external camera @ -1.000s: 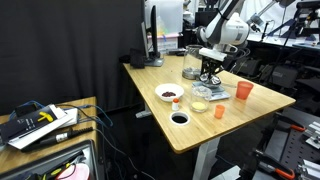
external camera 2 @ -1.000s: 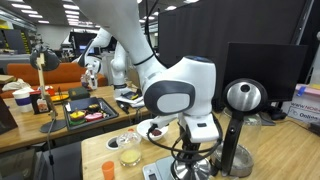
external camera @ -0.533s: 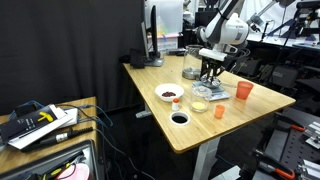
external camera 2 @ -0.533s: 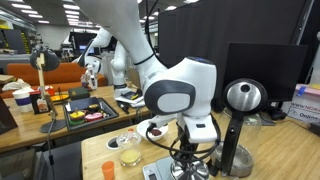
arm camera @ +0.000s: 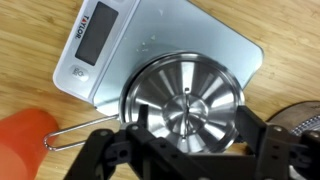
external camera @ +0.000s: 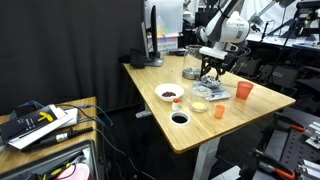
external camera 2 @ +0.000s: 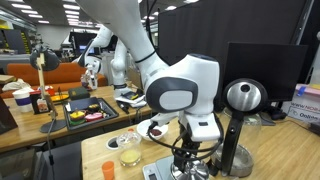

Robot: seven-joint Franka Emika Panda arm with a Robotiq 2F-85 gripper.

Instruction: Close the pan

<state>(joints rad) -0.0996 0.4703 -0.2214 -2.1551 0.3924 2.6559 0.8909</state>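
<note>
In the wrist view the pan point(arm camera: 160, 75) is a low shiny silver vessel standing on a white kitchen scale point(arm camera: 180, 30). A ribbed metal lid point(arm camera: 185, 100) lies flat on it, and a wire handle point(arm camera: 75, 135) sticks out to one side. My gripper point(arm camera: 198, 121) hovers just above the lid, open, with a dark finger on each side of the small centre knob and nothing between them. In both exterior views the gripper point(external camera: 210, 72) point(external camera 2: 190, 158) points straight down over the pan point(external camera: 213, 89).
An orange cup point(arm camera: 25, 145) stands close beside the scale. On the table are another orange cup point(external camera: 220, 108), a white bowl with red contents point(external camera: 171, 93), a small dark-filled bowl point(external camera: 180, 118), a clear cup point(external camera: 200, 103) and a tall clear jug point(external camera: 192, 62).
The jaws have gone from shut to open, letting go of the lid's knob. The lid stays on the pan and the arm has barely moved.
</note>
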